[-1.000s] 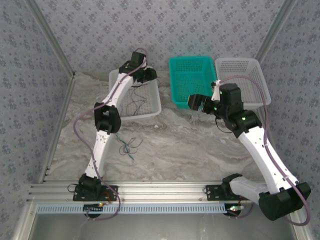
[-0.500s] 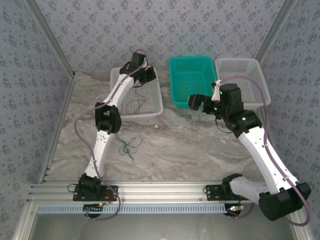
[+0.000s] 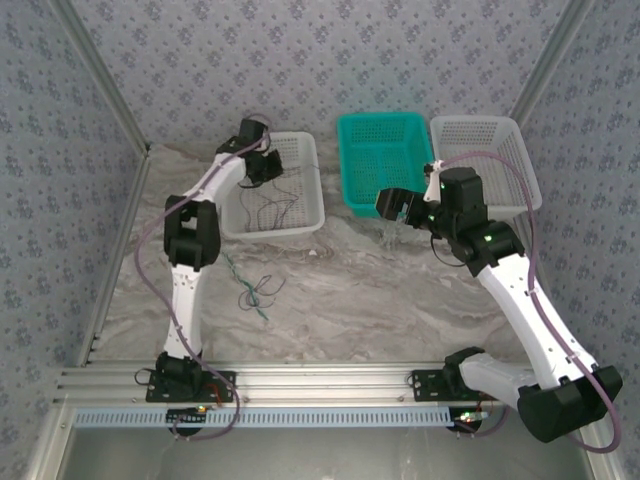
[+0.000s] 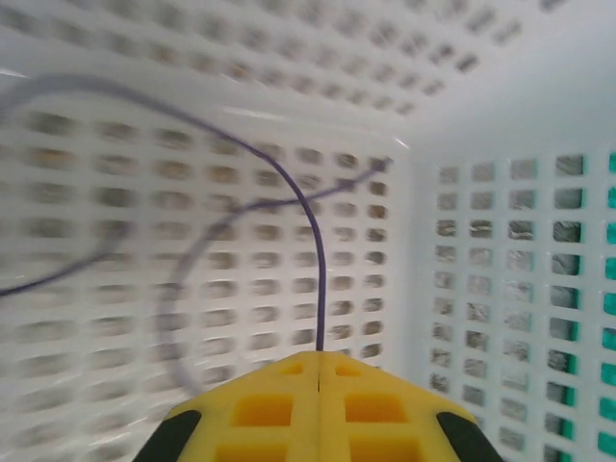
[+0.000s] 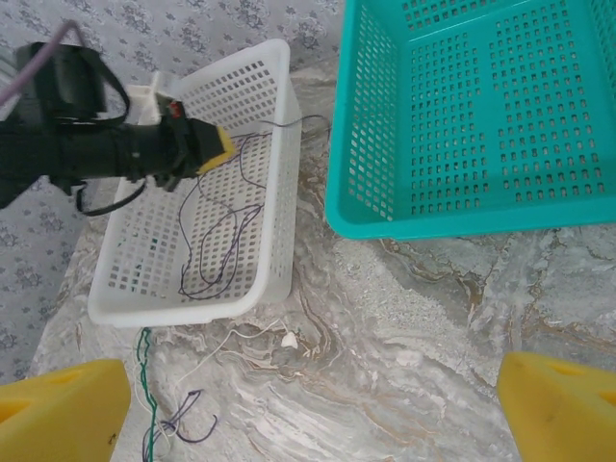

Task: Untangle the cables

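Pinches with the left claw (image 4: 319,354) a thin maroon cable (image 4: 310,231), yellow pads (image 4: 260,409) pressed flat together, the strand rising from their seam. Works inside the white basket (image 4: 481,106), near its far end, with the rest of that cable looped on the basket floor. Holds the right claw (image 5: 313,409) spread wide, gripping nothing, above the worktop (image 5: 433,318) in front of the basket. Shows a green-and-maroon tangle (image 5: 159,409) and a pale strand (image 5: 236,337) on the worktop just beside the basket's near wall.

No text, label, brand, number or sign can be read on anything here.
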